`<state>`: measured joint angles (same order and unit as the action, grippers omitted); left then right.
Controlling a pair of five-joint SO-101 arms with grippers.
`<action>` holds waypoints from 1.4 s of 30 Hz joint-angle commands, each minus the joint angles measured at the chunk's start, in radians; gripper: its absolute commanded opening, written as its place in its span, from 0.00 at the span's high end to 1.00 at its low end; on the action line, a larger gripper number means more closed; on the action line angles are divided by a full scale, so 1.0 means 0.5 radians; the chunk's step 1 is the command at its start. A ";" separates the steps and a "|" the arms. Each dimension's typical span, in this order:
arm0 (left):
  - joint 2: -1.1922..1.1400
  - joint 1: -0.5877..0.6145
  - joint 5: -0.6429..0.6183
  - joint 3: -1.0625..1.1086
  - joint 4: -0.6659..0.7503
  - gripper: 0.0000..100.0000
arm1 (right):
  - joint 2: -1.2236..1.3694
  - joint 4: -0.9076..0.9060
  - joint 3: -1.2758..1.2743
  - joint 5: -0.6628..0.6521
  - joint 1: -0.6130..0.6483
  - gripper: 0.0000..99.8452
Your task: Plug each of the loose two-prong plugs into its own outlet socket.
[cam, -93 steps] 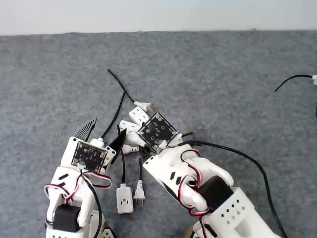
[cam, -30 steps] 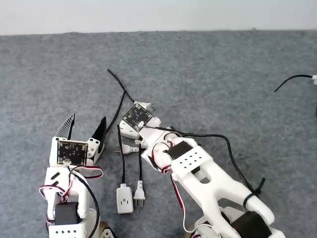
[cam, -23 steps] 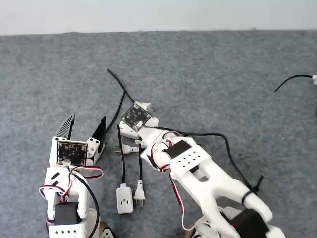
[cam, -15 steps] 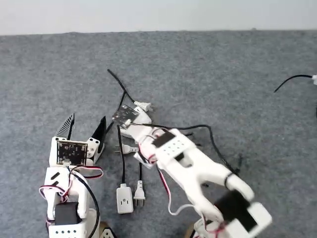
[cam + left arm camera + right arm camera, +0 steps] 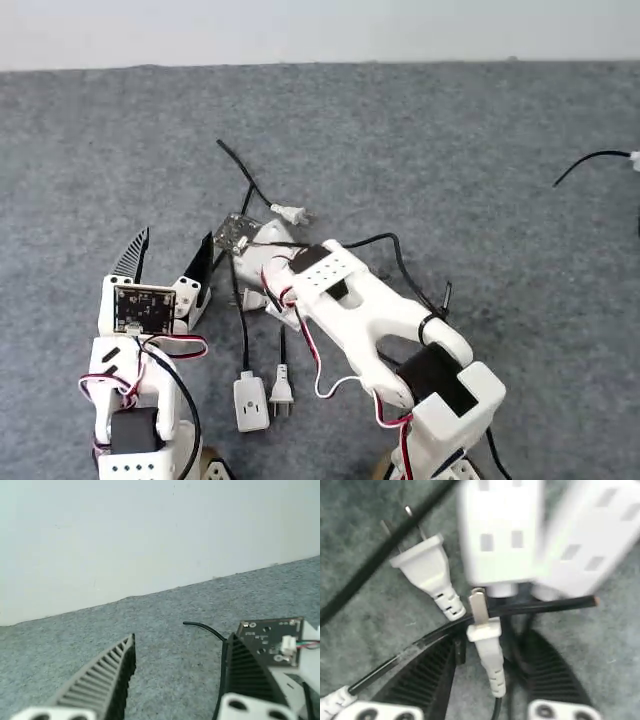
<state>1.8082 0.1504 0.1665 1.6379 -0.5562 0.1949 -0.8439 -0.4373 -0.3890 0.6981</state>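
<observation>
In the right wrist view a white two-prong plug [image 5: 487, 640] lies between the spread fingers of my right gripper [image 5: 492, 639], prongs toward two white outlet sockets [image 5: 500, 530] just ahead. A black cord [image 5: 540, 605] passes under its prongs. A second white plug [image 5: 425, 570] lies beside it. In the high view the right arm [image 5: 340, 295] leans over this cluster. My left gripper [image 5: 177, 237] stands open to the left of it, holding nothing, also seen as the left gripper [image 5: 181, 641] above bare carpet.
Another white outlet [image 5: 250, 400] and a plug [image 5: 281, 390] lie near the front between the arms. One more plug [image 5: 290, 212] on a black cord lies behind the cluster. A black cord end [image 5: 595, 160] enters at the far right. Grey carpet stretches back to a white wall.
The right arm has lowered its gripper over the plugs and outlets. The left arm drew back to the left earlier and has kept still for the last second.
</observation>
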 commanded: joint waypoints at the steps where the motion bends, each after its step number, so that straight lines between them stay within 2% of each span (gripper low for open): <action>1: 0.040 0.012 -0.015 -0.020 0.055 0.72 | 0.002 -0.048 0.074 -0.031 -0.014 0.97; 2: 0.040 0.012 -0.015 -0.020 0.055 0.72 | -0.002 -0.041 0.074 -0.031 -0.020 1.00; 10: 0.040 0.006 -0.015 -0.005 0.061 0.72 | -0.075 -0.057 0.074 -0.043 -0.044 0.99; 18: 0.040 0.003 -0.015 -0.008 0.061 0.72 | -0.701 -0.388 0.009 -0.031 -0.078 0.99; 27: 0.040 0.003 -0.015 -0.005 0.064 0.72 | -1.217 -0.391 -0.292 -0.040 -0.069 0.99; 31: 0.040 0.003 -0.015 -0.005 0.064 0.72 | -1.106 -0.155 -0.476 -0.040 -0.066 0.99; 38: 0.040 0.003 -0.015 -0.002 0.064 0.72 | -0.551 0.425 -0.534 -0.031 -0.066 0.99; 42: 0.040 0.003 -0.015 0.002 0.064 0.72 | -0.361 0.548 -0.531 -0.031 -0.066 0.91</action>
<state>1.8082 0.1488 0.1665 1.6502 -0.5562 -0.0107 -0.6214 -0.7135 -0.3966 0.6736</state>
